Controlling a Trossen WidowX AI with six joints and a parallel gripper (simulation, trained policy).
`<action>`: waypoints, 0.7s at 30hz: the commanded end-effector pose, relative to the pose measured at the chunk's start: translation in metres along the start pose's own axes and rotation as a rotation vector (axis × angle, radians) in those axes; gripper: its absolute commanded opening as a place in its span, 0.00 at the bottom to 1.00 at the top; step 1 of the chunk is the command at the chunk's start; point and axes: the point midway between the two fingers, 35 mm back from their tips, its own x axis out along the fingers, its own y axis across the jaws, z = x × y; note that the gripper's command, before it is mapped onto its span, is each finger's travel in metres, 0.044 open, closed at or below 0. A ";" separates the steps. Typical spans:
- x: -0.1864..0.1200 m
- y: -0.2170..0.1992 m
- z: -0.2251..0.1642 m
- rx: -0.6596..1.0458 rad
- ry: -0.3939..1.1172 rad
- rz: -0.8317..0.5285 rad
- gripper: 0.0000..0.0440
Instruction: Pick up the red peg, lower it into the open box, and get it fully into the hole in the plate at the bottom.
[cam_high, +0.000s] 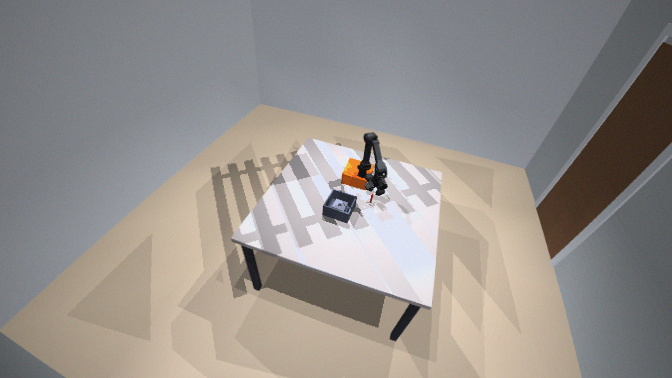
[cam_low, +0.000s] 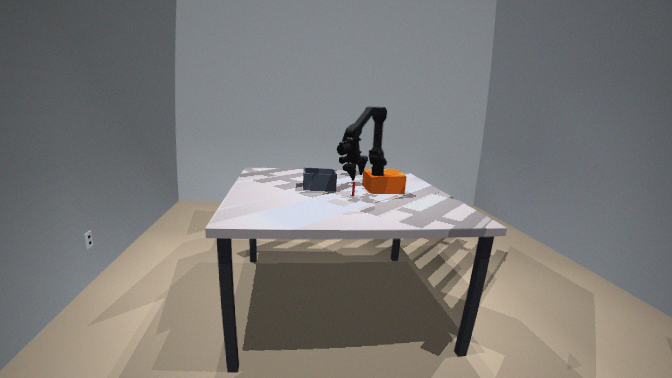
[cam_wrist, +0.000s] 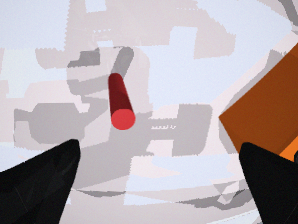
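Note:
The red peg (cam_high: 371, 199) (cam_low: 353, 189) (cam_wrist: 121, 110) stands upright on the table. In the wrist view its round top faces the camera, left of centre and farther up the picture than the fingertips. My gripper (cam_high: 375, 189) (cam_low: 357, 176) (cam_wrist: 160, 144) is open and empty, pointing down just above the peg's height and close to it; the peg is not between the fingertips. The dark open box (cam_high: 336, 214) (cam_low: 320, 181) stands on the table a short way from the peg. A light plate (cam_high: 337, 202) shows at its bottom; its hole is too small to make out clearly.
The orange block (cam_high: 352, 179) (cam_low: 391, 185) (cam_wrist: 265, 95) at the arm's base stands near the peg, on the side away from the dark box. It reaches into the wrist view's right side, by the right finger. Striped shadows cross the white table (cam_high: 350, 250) (cam_low: 280, 215).

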 end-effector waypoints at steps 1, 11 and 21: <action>0.008 0.005 0.003 0.019 -0.014 -0.012 0.99; 0.036 0.016 0.008 0.043 -0.042 -0.026 0.97; 0.068 0.020 0.013 0.052 -0.067 -0.033 0.83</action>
